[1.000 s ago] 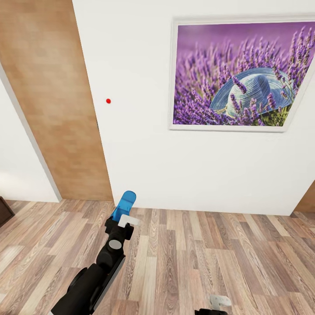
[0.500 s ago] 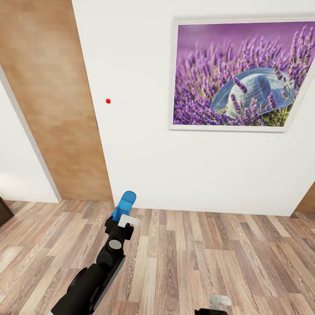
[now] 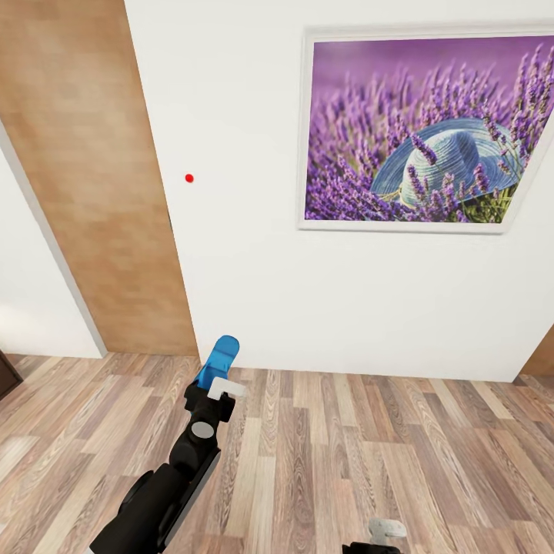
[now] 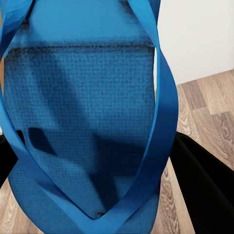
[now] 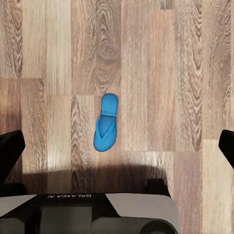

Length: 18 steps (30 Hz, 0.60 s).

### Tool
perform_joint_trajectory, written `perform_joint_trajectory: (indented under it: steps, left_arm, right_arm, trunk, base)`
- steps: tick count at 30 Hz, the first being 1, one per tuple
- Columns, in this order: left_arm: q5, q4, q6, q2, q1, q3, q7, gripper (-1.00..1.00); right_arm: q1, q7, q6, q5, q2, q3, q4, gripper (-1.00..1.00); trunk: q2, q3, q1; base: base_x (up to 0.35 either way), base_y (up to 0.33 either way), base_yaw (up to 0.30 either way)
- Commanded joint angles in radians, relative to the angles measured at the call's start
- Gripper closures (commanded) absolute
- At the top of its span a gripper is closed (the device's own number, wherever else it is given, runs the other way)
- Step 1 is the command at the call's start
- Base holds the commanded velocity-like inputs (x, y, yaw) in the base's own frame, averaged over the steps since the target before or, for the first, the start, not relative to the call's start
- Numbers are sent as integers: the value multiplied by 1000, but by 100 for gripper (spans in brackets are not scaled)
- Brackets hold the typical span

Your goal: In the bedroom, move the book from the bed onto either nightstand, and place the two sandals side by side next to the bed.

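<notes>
Blue rubber fills the left wrist view: one flat bright blue flip-flop sandal [image 4: 87,126] sits clamped in the left hand [image 3: 221,382], which in the head view is closed on its toe end so the sole sticks up toward twelve o'clock in front of the white wall [image 3: 231,115]. At about one o'clock hangs a framed lavender picture with a straw hat [image 3: 419,127]; a light wooden door [image 3: 92,192] stands at ten o'clock over the brown wood-plank floor [image 3: 346,462]. The second blue flip-flop sandal [image 5: 106,122] lies flat on the planks under the right hand [image 5: 117,146], whose dark fingers are spread wide apart and hold nothing. My reading is that the sandal step is under way, with one carried and one waiting. Next, the right hand would need to drop straight down and pinch the lying sandal, before turning to find the bed.
</notes>
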Motion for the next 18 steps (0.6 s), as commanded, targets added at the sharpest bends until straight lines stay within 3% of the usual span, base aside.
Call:
perform_joint_trajectory:
  steps: [1, 18]
  left_arm:
    - [-4, -1, 7, 0, -1, -2, 3, 100]
    - [-4, -1, 9, 0, -1, -2, 3, 100]
  right_arm:
    - [0, 4, 6, 0, 1, -8, -2, -100]
    - [0, 4, 4, 0, 1, -7, -2, -100]
  trunk:
    - [-2, -2, 1]
    - [-2, -2, 1]
  base:
    - [11, 0, 0]
    - [39, -30, 0]
